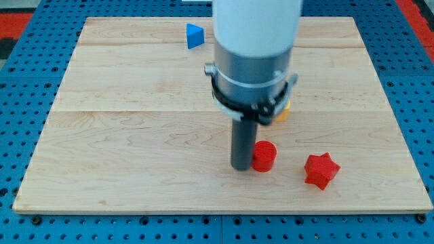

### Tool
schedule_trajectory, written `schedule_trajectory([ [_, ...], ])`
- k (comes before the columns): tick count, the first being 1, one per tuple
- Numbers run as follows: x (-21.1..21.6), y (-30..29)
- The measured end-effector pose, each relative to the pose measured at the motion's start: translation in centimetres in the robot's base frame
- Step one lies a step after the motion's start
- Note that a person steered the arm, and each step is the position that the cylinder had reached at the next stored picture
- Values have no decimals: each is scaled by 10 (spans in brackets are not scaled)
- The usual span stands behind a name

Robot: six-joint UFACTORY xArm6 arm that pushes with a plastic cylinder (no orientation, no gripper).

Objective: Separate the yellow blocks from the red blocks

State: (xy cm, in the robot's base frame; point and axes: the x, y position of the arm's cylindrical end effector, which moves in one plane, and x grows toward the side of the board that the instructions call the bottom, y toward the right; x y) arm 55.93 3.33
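Observation:
My tip [242,167] rests on the wooden board [135,135], touching or almost touching the left side of a red cylinder [264,156]. A red star-shaped block [321,170] lies to the right of the cylinder, near the board's bottom edge. A yellow block [282,112] shows only partly, above the red cylinder, mostly hidden behind the arm's grey collar; its shape cannot be made out.
A blue triangular block [194,35] sits near the board's top edge, left of the arm. The arm's white and grey body [254,47] hides the top middle of the board. A blue pegboard [20,81] surrounds the board.

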Motion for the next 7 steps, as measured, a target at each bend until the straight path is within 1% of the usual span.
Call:
schedule_trajectory([
  [1,-26,-34],
  [2,-44,-50],
  [3,-42,11],
  [4,-13,28],
  [7,0,37],
])
